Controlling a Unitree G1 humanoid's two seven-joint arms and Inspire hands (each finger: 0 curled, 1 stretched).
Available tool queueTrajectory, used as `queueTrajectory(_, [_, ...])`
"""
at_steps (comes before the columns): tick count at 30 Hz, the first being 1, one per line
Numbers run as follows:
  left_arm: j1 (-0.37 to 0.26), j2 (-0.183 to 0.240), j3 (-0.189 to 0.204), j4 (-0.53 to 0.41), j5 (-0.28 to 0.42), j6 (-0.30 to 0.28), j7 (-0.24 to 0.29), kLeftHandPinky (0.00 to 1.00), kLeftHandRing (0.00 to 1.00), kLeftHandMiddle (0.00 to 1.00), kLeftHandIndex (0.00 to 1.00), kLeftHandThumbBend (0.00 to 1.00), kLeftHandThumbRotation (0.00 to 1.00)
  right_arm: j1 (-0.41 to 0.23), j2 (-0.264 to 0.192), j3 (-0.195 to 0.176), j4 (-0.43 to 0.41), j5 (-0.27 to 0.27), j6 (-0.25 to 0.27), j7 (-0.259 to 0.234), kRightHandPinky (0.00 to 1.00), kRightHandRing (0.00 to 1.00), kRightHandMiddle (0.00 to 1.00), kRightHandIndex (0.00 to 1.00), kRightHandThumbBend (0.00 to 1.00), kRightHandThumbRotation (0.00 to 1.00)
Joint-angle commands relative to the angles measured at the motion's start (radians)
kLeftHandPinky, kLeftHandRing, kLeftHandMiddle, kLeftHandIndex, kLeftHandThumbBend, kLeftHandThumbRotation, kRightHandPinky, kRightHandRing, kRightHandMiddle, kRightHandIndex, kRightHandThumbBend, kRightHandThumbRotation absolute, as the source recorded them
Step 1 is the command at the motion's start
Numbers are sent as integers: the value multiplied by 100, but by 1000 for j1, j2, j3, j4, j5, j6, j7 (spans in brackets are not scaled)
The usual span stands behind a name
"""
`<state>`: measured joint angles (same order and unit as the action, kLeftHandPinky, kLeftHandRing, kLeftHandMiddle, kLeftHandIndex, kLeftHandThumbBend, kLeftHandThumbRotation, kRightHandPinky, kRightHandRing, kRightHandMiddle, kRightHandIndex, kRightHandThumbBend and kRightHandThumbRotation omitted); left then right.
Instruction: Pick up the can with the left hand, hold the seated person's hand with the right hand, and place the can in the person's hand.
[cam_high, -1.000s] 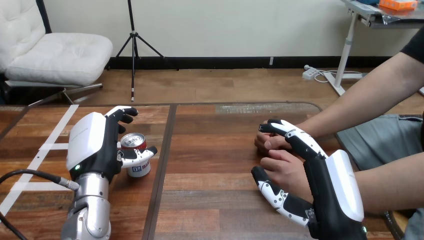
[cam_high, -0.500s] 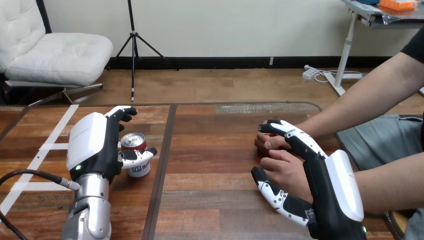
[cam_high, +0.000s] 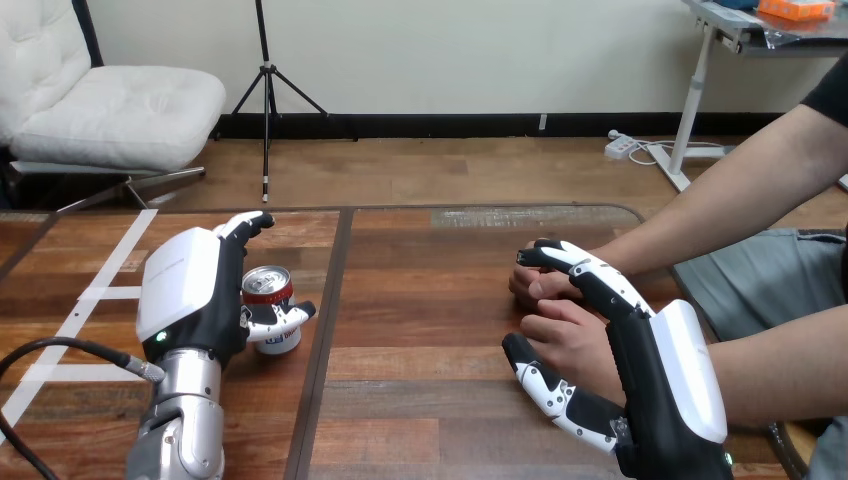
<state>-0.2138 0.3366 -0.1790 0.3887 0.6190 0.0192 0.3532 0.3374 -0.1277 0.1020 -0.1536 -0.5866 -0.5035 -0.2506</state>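
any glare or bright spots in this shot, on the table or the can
Head view: a pale sheen lies on the far middle of the brown wooden table; the silver top of the red and silver drink can catches the light; the white shell on the back of the left hand is bright, with no hard glint on it.

No text, number or sign can be read. The plainest print is on the drink can (cam_high: 270, 292), left of centre in the frame. It is a patch of dark blue marks on the white band low on the can's red side. The marks are too small to make out and are partly covered by the thumb of the left robot hand (cam_high: 190, 300).
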Motion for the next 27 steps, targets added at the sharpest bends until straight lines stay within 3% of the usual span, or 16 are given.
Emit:
queueTrajectory(1, [-86, 16, -7, 12, 24, 9, 5, 64, 76, 81, 80, 82, 8, -50, -13, -6, -41, 15, -6, 2, 79, 85, 83, 74, 47, 0])
queueTrajectory(27, [-146, 10, -22, 81, 33, 50, -40, 64, 75, 81, 79, 81, 10, -49, -11, -9, -46, 7, 3, 7, 80, 86, 83, 74, 47, 0])
